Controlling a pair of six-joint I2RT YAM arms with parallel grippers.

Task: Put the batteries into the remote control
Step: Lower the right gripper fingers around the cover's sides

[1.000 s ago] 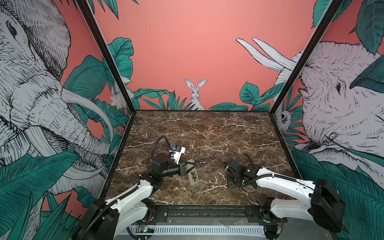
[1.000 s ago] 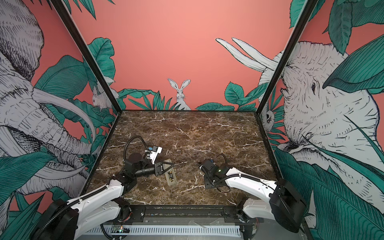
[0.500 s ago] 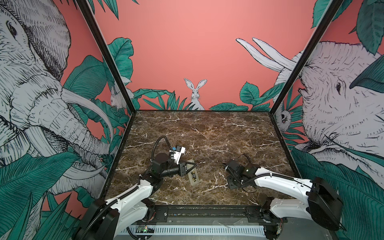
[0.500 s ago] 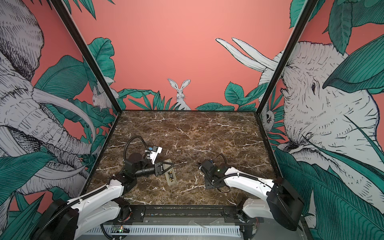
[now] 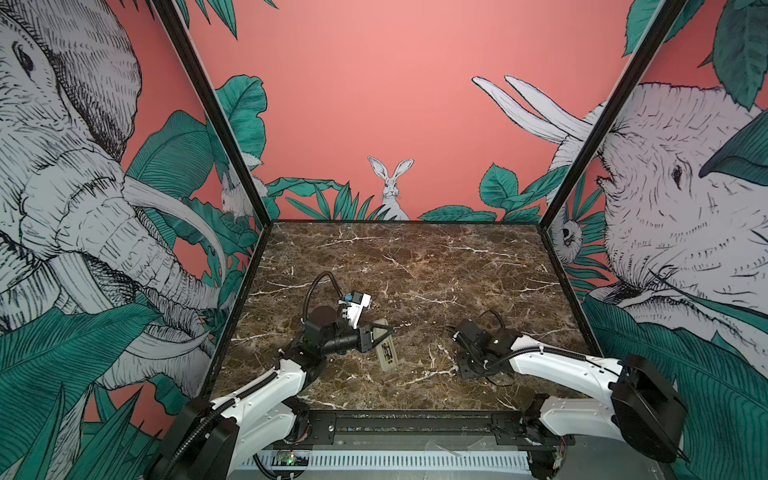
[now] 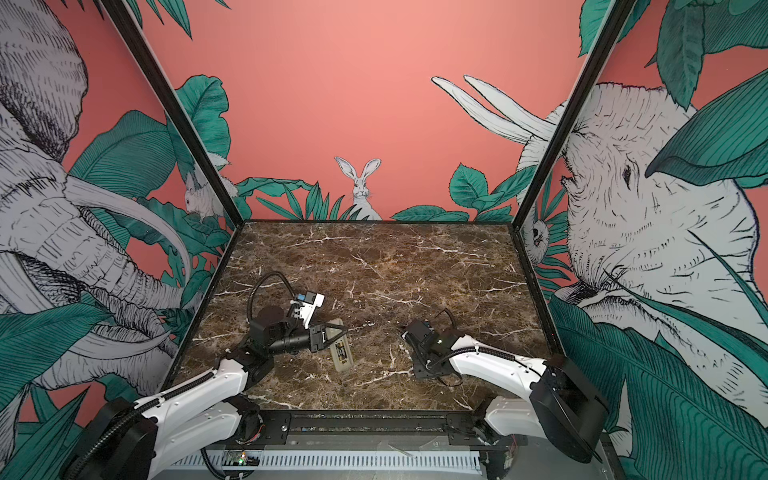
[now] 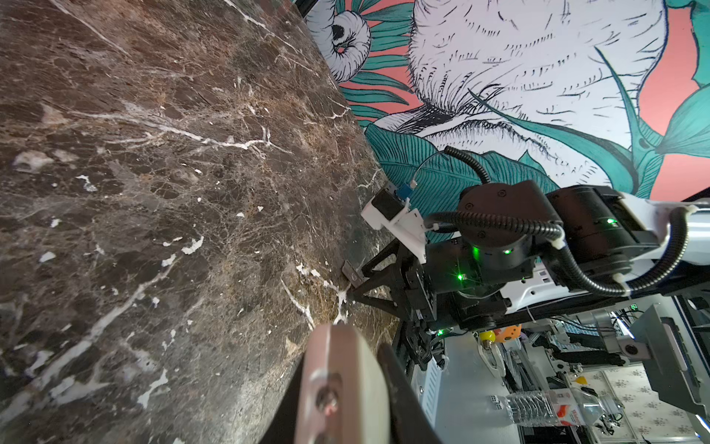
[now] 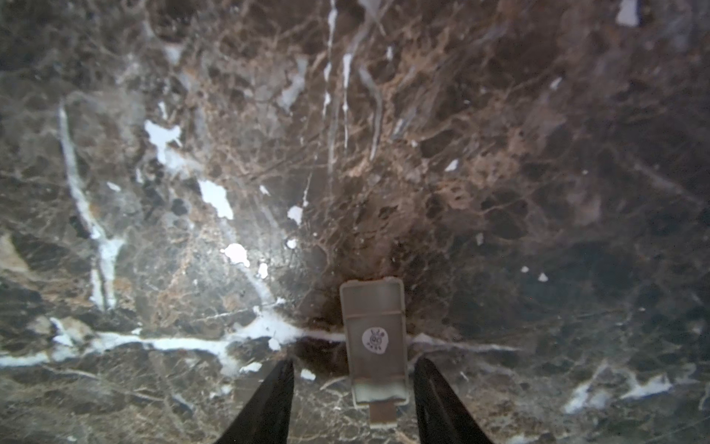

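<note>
- L end effector (image 5: 384, 332): clamped tight on remote control (image 5: 388, 358), gripping its far half from the left side. In L wrist view the pale edge of the remote control sits pinched btw the black fingers (image 7: 403, 407).
- Remote control: greyish-beige back up, bay uncovered, long axis roughly near-far and slightly skewed, left of centre over worktop (image 5: 415, 266). Lifted, not resting.
- Batteries (image 6: 341, 350): dark w/ yellow, sitting in the bay. Count unclear at this size.
- R end effector (image 8: 353, 363): half spread, pointing down, tips either side of a small beige cover (image 8: 374, 326). Clear gap on one side, so not gripped.
- Cover: flat on worktop, round white sticker (image 8: 375, 339) on it.
- R end effector + cover are well apart from remote control, off to its right in both top views.
- Worktop: dark brown marble, white veins.
</note>
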